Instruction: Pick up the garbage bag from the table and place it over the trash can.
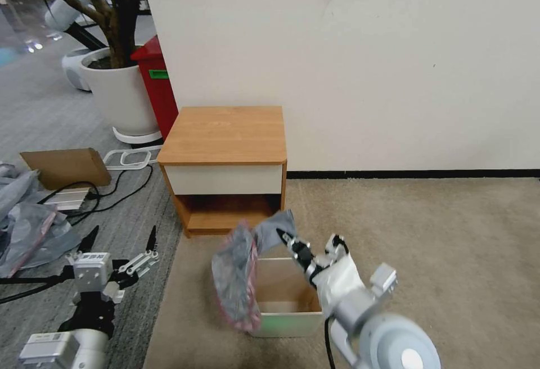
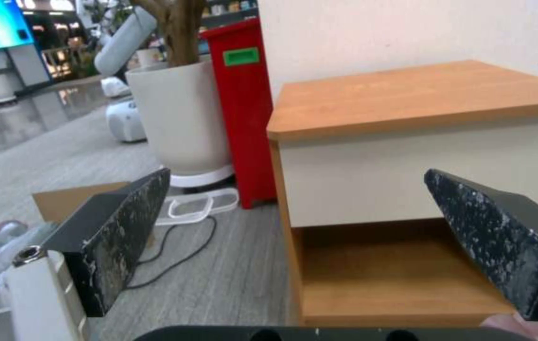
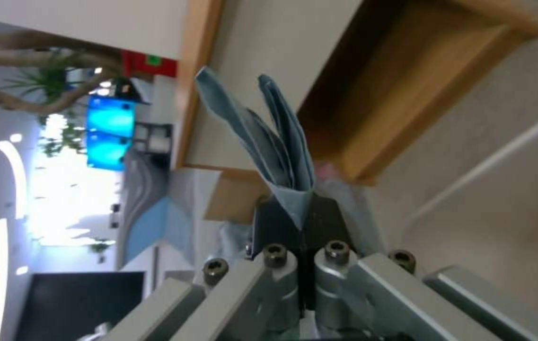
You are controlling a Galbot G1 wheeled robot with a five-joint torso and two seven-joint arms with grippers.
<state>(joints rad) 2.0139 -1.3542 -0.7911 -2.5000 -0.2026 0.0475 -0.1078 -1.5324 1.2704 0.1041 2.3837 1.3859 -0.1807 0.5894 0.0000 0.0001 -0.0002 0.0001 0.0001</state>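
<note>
The garbage bag point(image 1: 236, 279), grey crinkly plastic with a pink-red rim, hangs down over the left side of the cream trash can point(image 1: 284, 318), which stands on the carpet in front of the table point(image 1: 225, 133). My right gripper point(image 1: 283, 235) is shut on the bag's upper corner just above the can's back rim. In the right wrist view the folded bag point(image 3: 281, 137) sticks out from between the closed fingers point(image 3: 294, 213). My left gripper point(image 1: 122, 239) hangs open and empty low to the left of the table; in its wrist view its fingers point(image 2: 117, 232) are spread wide, facing the table point(image 2: 420, 94).
A tall red bin point(image 1: 154, 85) and a white plant pot point(image 1: 118, 96) stand left of the table by the wall. Cardboard point(image 1: 67, 166), a grey-pink plastic heap point(image 1: 28, 217) and cables point(image 1: 112, 189) lie on the grey floor at left. Beige carpet stretches to the right.
</note>
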